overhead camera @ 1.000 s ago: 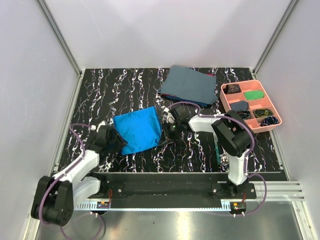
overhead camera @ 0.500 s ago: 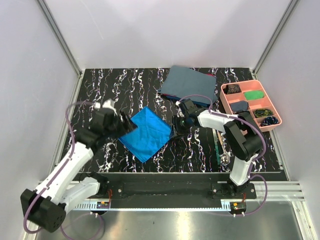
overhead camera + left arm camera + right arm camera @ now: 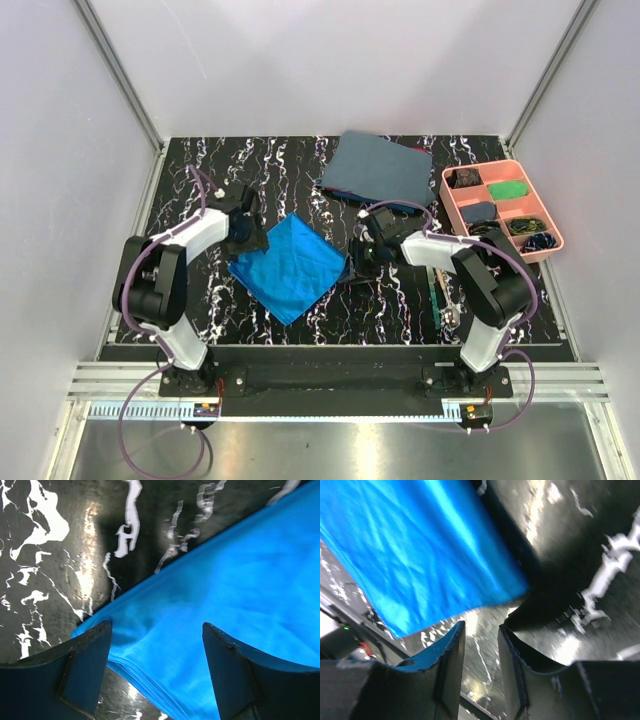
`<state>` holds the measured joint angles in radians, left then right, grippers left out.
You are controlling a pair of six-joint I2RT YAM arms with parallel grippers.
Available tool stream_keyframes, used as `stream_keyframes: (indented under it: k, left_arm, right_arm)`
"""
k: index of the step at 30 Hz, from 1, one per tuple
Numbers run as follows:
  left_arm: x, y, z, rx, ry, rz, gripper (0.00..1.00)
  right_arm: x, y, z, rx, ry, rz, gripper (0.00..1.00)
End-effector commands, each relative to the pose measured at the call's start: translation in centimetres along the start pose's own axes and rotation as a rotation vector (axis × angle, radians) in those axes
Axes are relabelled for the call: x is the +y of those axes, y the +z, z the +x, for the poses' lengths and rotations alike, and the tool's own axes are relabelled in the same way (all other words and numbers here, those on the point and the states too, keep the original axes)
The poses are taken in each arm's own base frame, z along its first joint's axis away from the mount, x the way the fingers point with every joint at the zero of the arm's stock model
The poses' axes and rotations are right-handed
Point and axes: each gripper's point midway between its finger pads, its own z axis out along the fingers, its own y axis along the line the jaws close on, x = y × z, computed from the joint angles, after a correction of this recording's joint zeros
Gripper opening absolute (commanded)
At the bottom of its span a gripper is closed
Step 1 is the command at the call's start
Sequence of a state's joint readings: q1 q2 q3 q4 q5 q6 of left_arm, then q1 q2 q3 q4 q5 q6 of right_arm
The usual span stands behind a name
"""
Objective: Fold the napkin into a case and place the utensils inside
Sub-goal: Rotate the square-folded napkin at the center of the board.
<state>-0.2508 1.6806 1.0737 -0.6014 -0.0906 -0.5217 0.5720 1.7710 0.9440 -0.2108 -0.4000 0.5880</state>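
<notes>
— Spread out now, that napkin (image 3: 297, 265): a second ago it already lay flat between the two arms, and the left pincer (image 3: 243, 222) has since opened wider at its far left edge.

— Where does it lie?

— Flat on the marbled black table (image 3: 200, 180), between the two pincers. It's roughly square, so there's no real long axis. It sits as a diamond, one corner pointing at the right pincer (image 3: 362, 255), the opposite one under the left pincer.

— Is either one holding it?

— No. From the left wrist, the left pincer (image 3: 157, 635) stands wide, and the cloth's (image 3: 240, 580) layered corner lies below the gap with neither finger (image 3: 92, 655) closed on it. The right pincer (image 3: 480, 630) has a narrow gap with bare table showing through, and the napkin's corner (image 3: 420, 545) stops just ahead of it.

— What else is there? Count it.

— One napkin and two pincers. One grey-blue cloth (image 3: 378, 168) lies beyond the right pincer, and one pink tray (image 3: 455, 205) off to its right. The utensils (image 3: 437, 290) lie on its near right side, a thin bunch with a green handle running near to far. The arm partly hides them, so I can't count them.
</notes>
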Motion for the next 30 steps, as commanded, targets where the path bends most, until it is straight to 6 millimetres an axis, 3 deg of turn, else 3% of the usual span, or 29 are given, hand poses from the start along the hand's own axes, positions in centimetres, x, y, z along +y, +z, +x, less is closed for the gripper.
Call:
stream_keyframes:
  k: [1, 7, 10, 11, 12, 13, 16, 18, 20, 21, 25, 30]
  left_arm:
    - [0.7, 0.1, -2.9, -0.106, 0.026, -0.057, 0.77]
    - [0.4, 1.2, -1.2, -0.063, -0.002, -0.018, 0.76]
    - [1.0, 1.6, 1.5, -0.021, -0.033, -0.001, 0.75]
    - [1.0, 1.5, 2.2, -0.010, -0.047, 0.011, 0.74]
    - [0.7, 0.8, 2.6, -0.021, -0.080, 0.038, 0.74]
    - [0.8, 1.0, 4.4, 0.005, -0.093, 0.058, 0.74]
    - [-0.4, -0.7, 7.1, -0.019, -0.111, 0.107, 0.73]
    - [-2.3, -2.9, 8.4, -0.054, -0.112, 0.180, 0.73]
    - [-2.7, -3.9, 9.7, -0.053, -0.120, 0.220, 0.74]
    - [-3.0, -5.1, 9.6, -0.079, -0.139, 0.259, 0.74]
    - [-2.0, -6.7, 10.0, -0.097, -0.148, 0.255, 0.78]
    - [0.8, -6.2, 11.5, -0.036, -0.208, 0.096, 0.76]
  right_arm:
    - [0.6, 1.7, -1.1, -0.023, 0.016, -0.050, 0.40]
    - [-0.3, 3.5, -2.7, -0.026, 0.040, -0.036, 0.40]
    - [-0.9, 4.2, -4.5, -0.046, 0.045, -0.028, 0.40]
    - [-0.8, 4.0, -6.1, -0.075, 0.038, -0.034, 0.39]
    - [-1.4, 4.6, -6.4, -0.065, 0.030, -0.019, 0.39]
    - [-1.4, 4.7, -7.1, -0.072, 0.019, -0.020, 0.39]
    - [-1.7, 4.9, -9.9, -0.084, -0.027, 0.004, 0.39]
    - [-1.2, 4.0, -11.5, -0.098, -0.068, 0.013, 0.42]
    - [-0.6, 2.6, -12.4, -0.125, -0.093, 0.035, 0.46]
    - [-0.6, 2.1, -12.5, -0.134, -0.104, 0.049, 0.48]
    - [-0.7, 0.0, -11.3, -0.117, -0.090, 0.090, 0.55]
    - [-0.7, -1.2, -6.7, -0.042, -0.015, 0.030, 0.61]
